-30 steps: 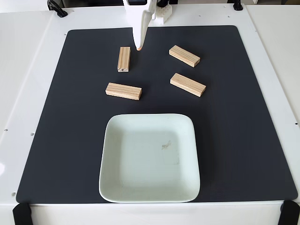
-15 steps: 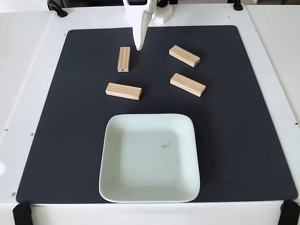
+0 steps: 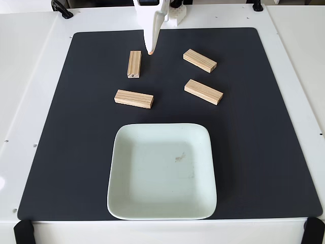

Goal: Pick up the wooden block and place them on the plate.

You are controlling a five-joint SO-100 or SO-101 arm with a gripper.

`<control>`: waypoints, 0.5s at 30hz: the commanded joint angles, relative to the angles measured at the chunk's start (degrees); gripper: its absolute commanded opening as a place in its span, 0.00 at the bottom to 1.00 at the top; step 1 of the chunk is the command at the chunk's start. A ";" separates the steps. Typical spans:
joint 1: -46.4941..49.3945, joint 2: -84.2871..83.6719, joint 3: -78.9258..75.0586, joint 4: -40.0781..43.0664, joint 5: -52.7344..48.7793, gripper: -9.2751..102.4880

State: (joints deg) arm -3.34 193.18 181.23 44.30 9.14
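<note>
Four wooden blocks lie apart on a black mat (image 3: pixel 66 152) covering a white table (image 3: pixel 25 76): upper left (image 3: pixel 134 64), lower left (image 3: pixel 133 98), upper right (image 3: pixel 199 60), lower right (image 3: pixel 203 91). Nearer the camera sits the square mint-white plate (image 3: pixel 119 203), holding no block. White fingers (image 3: pixel 151 30) hang still just beside the upper left block; whether they are parted cannot be told.
</note>
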 commanded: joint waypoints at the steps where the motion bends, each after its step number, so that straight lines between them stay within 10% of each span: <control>1: -0.09 -0.18 -0.26 -0.35 0.35 0.08; 15: 0.09 -24.17 -26.81 -0.26 0.35 0.08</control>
State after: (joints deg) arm -3.25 174.81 162.95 44.30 9.14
